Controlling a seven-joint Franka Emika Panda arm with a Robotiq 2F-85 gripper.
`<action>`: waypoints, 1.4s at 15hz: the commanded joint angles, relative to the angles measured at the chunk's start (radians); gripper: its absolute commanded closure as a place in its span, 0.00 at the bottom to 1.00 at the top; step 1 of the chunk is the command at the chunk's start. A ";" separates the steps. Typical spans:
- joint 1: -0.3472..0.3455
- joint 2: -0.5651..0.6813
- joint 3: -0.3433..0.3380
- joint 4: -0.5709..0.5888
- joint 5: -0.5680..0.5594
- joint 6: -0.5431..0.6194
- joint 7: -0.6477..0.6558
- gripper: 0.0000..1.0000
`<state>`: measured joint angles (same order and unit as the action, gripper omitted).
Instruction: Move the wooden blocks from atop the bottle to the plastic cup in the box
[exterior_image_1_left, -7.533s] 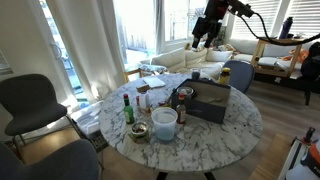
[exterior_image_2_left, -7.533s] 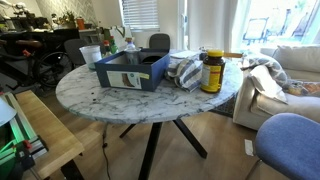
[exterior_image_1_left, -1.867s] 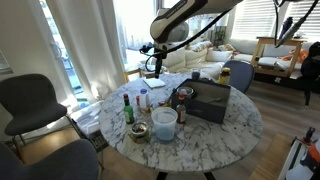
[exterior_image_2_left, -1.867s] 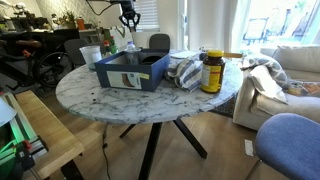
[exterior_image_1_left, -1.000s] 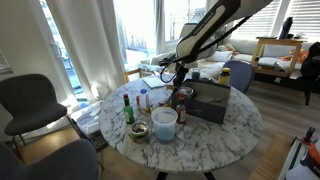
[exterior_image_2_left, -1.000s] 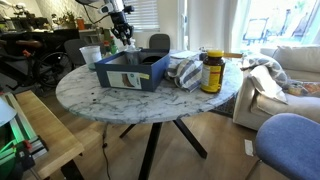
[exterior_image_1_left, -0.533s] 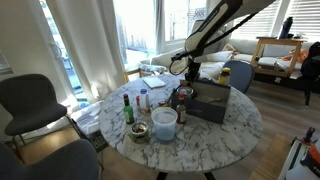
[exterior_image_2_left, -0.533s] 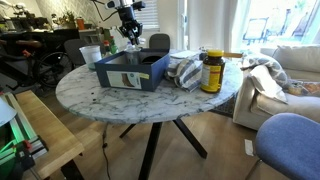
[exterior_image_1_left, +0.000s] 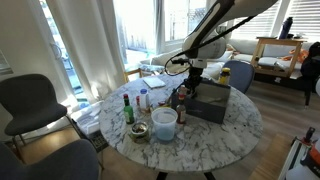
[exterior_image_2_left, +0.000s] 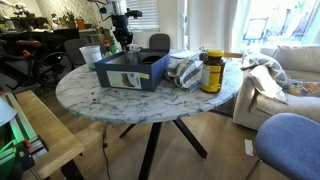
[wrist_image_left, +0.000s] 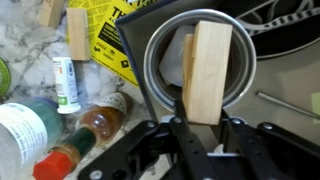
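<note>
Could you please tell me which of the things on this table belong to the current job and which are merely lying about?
In the job: pale wooden block gripped in the claw; small plastic cup below it; dark grey low-walled box.
Lying about: tall green glass bottle with red cap; large white tub; yellow jar.

Wrist view, centre: wooden block (wrist_image_left: 210, 70) pale tan, plain; gripper (wrist_image_left: 207, 120) black; plastic cup grey. Upper left: table (wrist_image_left: 25, 45) white marble w/ grey veins. Exterior view: box (exterior_image_1_left: 210, 103) dark grey; green bottle (exterior_image_1_left: 127, 110), red cap.
</note>
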<state>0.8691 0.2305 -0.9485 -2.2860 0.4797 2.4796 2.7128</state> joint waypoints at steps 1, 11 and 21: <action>0.211 0.062 -0.171 -0.044 0.206 0.002 0.044 0.93; 0.657 0.279 -0.537 -0.086 0.479 -0.008 0.046 0.00; 0.830 0.527 -0.725 -0.088 0.501 -0.080 0.011 0.00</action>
